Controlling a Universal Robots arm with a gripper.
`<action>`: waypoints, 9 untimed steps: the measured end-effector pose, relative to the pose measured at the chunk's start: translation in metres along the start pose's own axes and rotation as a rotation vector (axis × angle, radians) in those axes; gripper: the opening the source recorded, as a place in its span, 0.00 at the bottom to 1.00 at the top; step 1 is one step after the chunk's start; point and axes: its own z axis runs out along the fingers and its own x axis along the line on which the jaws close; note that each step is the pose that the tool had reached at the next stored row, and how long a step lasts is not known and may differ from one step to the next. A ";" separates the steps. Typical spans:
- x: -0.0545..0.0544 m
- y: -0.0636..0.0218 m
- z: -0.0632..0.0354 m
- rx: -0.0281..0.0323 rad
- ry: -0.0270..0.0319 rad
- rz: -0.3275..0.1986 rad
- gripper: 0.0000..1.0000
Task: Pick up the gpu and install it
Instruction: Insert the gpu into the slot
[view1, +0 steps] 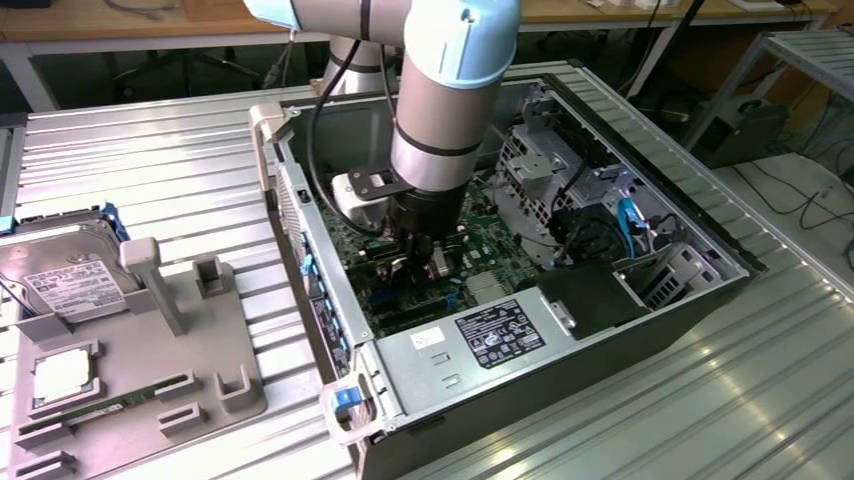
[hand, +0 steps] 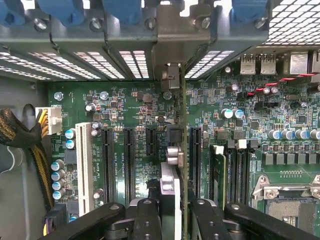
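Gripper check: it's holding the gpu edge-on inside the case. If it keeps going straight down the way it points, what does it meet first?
The gripper points at the motherboard. The gpu it holds would probably meet the board first, among the black expansion slots; which slot lies under it, and the remaining gap, are unclear.

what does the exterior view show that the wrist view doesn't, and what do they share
Exterior view alone: the arm reaching down into the open computer case, the hard drive on the grey holder at that view's left, and the power supply.

Wrist view alone: the row of expansion slots, the white slot, the CPU socket, and the gpu seen edge-on, standing upright over the board.

Both: the green motherboard and the tool gripping the gpu.
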 end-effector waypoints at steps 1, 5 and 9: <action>0.000 0.0000 0.0000 0.0000 -0.0001 0.000 0.28; 0.000 0.0000 -0.0015 0.0001 -0.0002 0.000 0.28; 0.000 0.0000 -0.0029 0.0002 -0.0004 0.000 0.28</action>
